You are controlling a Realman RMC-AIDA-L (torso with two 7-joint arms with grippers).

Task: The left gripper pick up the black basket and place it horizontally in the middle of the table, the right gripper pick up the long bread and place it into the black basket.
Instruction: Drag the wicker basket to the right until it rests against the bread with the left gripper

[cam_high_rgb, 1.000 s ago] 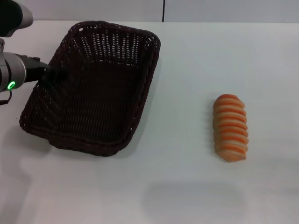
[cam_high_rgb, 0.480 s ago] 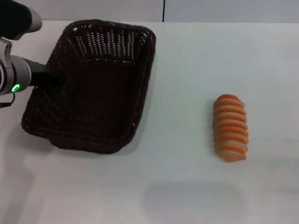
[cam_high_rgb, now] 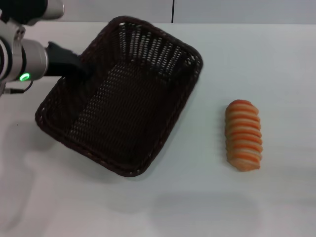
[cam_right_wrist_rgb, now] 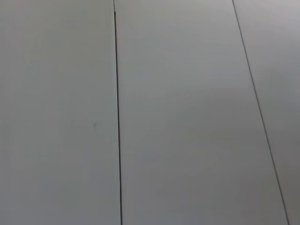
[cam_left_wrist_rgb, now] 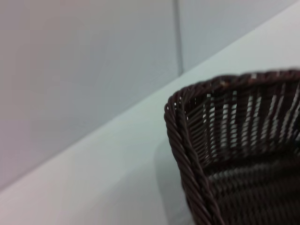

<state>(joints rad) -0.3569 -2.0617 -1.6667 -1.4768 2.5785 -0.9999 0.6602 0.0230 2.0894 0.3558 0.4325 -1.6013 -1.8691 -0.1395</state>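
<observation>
The black basket (cam_high_rgb: 123, 98) is a dark woven tray, held lifted and tilted over the left half of the white table (cam_high_rgb: 197, 197), its long axis running diagonally. My left gripper (cam_high_rgb: 81, 66) is shut on the basket's left rim, its silver arm with the green light at the far left. A corner of the basket (cam_left_wrist_rgb: 234, 140) shows at the lower right of the left wrist view. The long bread (cam_high_rgb: 243, 135), orange and cream striped, lies on the table to the right, apart from the basket. My right gripper is out of view; its wrist view shows only a grey panelled wall.
The table's far edge meets a grey wall (cam_high_rgb: 222, 10) with a dark vertical seam. Bare white tabletop lies between the basket and the bread and along the front.
My left gripper has moved right and up with the basket. The basket has swung round, its far end now pointing toward the right. The bread has not moved.
</observation>
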